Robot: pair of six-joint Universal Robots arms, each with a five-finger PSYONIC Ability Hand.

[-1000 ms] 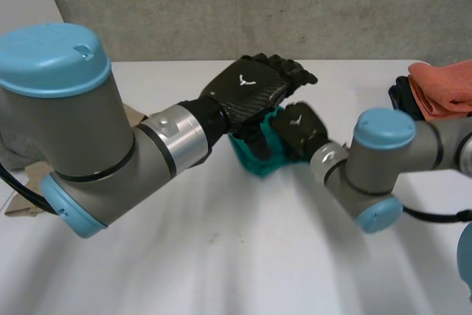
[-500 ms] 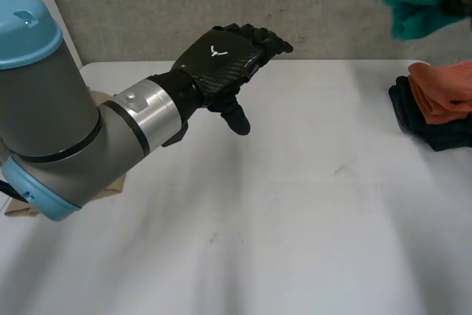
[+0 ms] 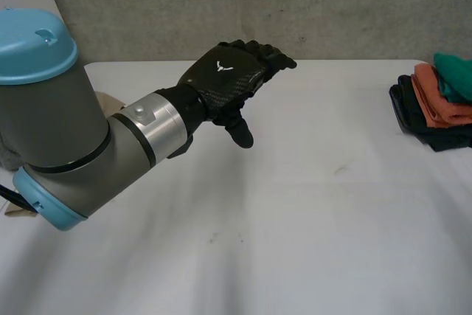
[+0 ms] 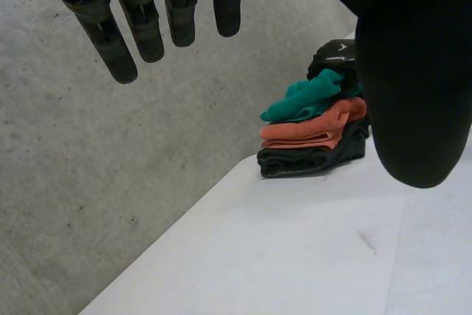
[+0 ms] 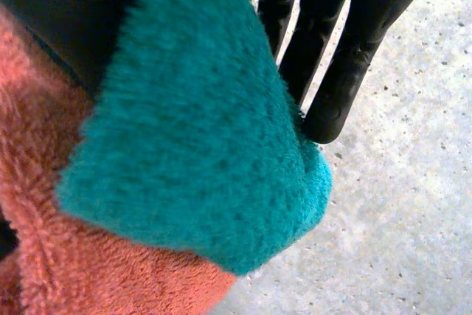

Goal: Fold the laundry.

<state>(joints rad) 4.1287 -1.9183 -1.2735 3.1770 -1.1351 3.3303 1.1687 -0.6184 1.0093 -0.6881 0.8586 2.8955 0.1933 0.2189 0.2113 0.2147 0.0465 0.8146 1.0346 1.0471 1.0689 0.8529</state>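
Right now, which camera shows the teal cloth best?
Left wrist view: the teal cloth shows almost whole, lying on top of the orange cloth. Head view catches part of it, cut off by the frame edge. Right wrist view is close up on one fuzzy corner.

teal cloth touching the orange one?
Touching. In the left wrist view the teal cloth lies directly on the orange cloth, with no gap between them.
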